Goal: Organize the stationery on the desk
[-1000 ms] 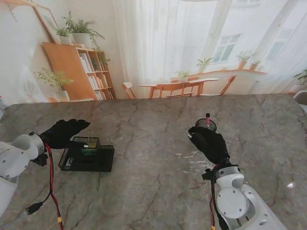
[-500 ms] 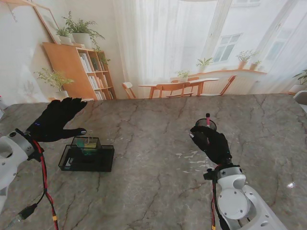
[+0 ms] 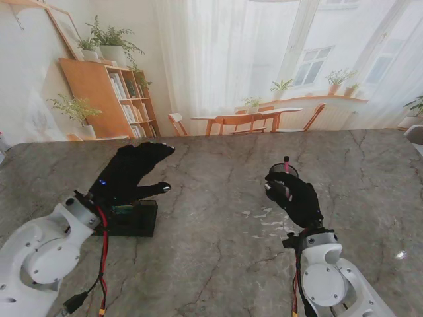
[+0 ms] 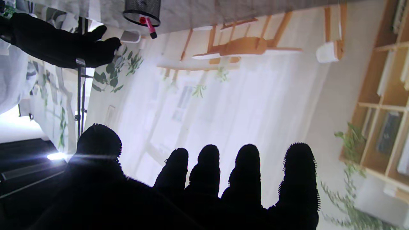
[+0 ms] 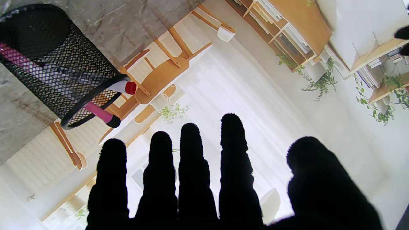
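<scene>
From the stand, the stationery looks mostly sorted already. A black tray (image 3: 135,221) lies on the marble surface (image 3: 218,198) at about 9 o'clock, with something greenish inside, too hidden to name. A mesh pen cup (image 3: 289,172) stands at about 2 o'clock with a pink marker (image 3: 286,162) poking out. The left hand (image 3: 132,175) hovers over the tray, fingers spread, grasping nothing. The right hand (image 3: 294,197) sits just nearer to me than the cup, fingers out, also holding nothing. I see no loose items on the surface, so little seems left, though small things could escape this view. Count: one tray, one cup, one marker showing.

The left wrist view shows the left hand's fingers (image 4: 246,172) extended and apart, released. The cup (image 4: 142,11) is far off with the pink marker (image 4: 150,28) leaning over its rim.

The right wrist view raises the count: the cup (image 5: 60,64) holds two pens, the pink marker (image 5: 96,111) and a white one with a red cap (image 5: 123,87). The right hand's fingers (image 5: 190,166) are straight and empty, near the cup without touching it.
</scene>
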Robot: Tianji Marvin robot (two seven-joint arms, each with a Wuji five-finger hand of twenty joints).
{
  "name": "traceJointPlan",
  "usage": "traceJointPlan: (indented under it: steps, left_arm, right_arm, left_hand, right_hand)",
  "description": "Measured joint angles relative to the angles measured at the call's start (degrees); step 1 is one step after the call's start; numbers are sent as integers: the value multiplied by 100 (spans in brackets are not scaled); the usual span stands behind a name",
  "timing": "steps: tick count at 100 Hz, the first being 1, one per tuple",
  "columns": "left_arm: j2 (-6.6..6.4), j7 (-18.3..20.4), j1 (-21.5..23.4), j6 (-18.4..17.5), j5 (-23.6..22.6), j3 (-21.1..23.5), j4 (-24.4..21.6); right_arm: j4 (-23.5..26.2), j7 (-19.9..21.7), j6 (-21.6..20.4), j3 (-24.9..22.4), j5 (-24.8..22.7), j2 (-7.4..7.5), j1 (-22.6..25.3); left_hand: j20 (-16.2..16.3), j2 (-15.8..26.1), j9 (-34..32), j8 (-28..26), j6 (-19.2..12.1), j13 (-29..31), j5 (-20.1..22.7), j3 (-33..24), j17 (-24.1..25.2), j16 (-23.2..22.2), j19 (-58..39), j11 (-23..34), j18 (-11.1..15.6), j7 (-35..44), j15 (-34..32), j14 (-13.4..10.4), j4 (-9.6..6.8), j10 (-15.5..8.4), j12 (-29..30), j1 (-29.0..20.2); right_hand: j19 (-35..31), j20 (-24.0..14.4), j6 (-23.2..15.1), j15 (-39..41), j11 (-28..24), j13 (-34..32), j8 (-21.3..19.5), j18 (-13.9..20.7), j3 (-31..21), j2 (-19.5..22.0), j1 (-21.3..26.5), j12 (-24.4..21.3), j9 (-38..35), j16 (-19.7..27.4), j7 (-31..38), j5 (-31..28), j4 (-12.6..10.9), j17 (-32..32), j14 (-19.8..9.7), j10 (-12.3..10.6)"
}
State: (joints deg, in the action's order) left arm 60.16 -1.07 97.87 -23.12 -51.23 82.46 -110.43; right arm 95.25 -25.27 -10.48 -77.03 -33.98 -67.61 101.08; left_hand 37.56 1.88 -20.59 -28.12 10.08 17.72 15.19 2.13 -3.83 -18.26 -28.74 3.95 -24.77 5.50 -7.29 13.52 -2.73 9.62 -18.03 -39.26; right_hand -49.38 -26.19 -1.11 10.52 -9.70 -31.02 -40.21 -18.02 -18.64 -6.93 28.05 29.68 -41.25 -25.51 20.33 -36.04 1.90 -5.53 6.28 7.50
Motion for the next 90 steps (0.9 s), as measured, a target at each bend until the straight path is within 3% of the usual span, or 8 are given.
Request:
traceJointPlan:
  steps: [17,38,49,58,78,90]
  left_arm:
    - [59,-256,-174,448,118,-744,468]
    - [172,-297,-435,1204,809,-1341,1021]
    - [220,-275,-486,1219,841,-1402,1191]
    - [230,-294,-485,1207,801,-1402,1276]
    - [259,-326,-381,1090,863,-1210,1324]
    - [263,-391,-317,1009,870,-1099,1331]
  right_arm:
    - [104,1,-49,-20,-88,5,70]
    - [242,126,-66,-60,-367,42,149]
    - [338,329,-96,-159,-572,84,225]
    - [483,726,-229,-342,-724,135,344]
    - [820,1219,-517,-675,-1434,331,564]
    - [1103,1723,-845,-956,-1844,412,640]
  left_hand:
    - [182,-3,-491,-208,-38,479,348,5,-298,-277,-703,156,-10,105,-156,-34,0,-2,-238,-134]
    - [265,-6,-910,-267,-46,842,700,7,-604,-494,-1286,266,-15,173,-340,-57,0,11,-394,-350]
    - [265,-7,-910,-267,-46,844,700,2,-639,-546,-1362,266,-15,173,-341,-57,0,11,-426,-464]
    - [265,-7,-910,-267,-46,848,700,1,-640,-556,-1364,266,-15,173,-341,-57,0,11,-427,-464]
    - [266,-7,-910,-267,-46,894,700,1,-643,-598,-1397,266,-15,173,-367,-57,0,11,-428,-465]
    - [266,-7,-910,-267,-46,894,700,1,-643,-606,-1432,266,-16,173,-367,-57,0,11,-428,-465]
  right_hand:
    - [-166,-208,0,0,0,0,0,0,-6,-202,1,0,81,0,-16,147,0,-87,0,-1]
    - [-1099,-906,0,202,0,-182,0,0,-326,-577,-16,1,197,-146,-133,441,0,-536,0,-18]
    - [-1440,-1197,0,474,0,-277,0,0,-442,-787,-55,57,226,-290,-146,494,0,-721,0,-29]
    - [-1540,-1264,0,653,0,-316,0,1,-518,-871,-56,62,229,-346,-146,495,0,-783,0,-44]
    - [-1449,-1263,-15,910,0,-299,0,1,-613,-1018,-56,68,321,-406,-152,560,0,-652,0,-71]
    - [-1106,-962,-169,778,-29,19,0,-3,-666,-1170,-52,69,734,-368,-305,850,0,-395,-1,-89]
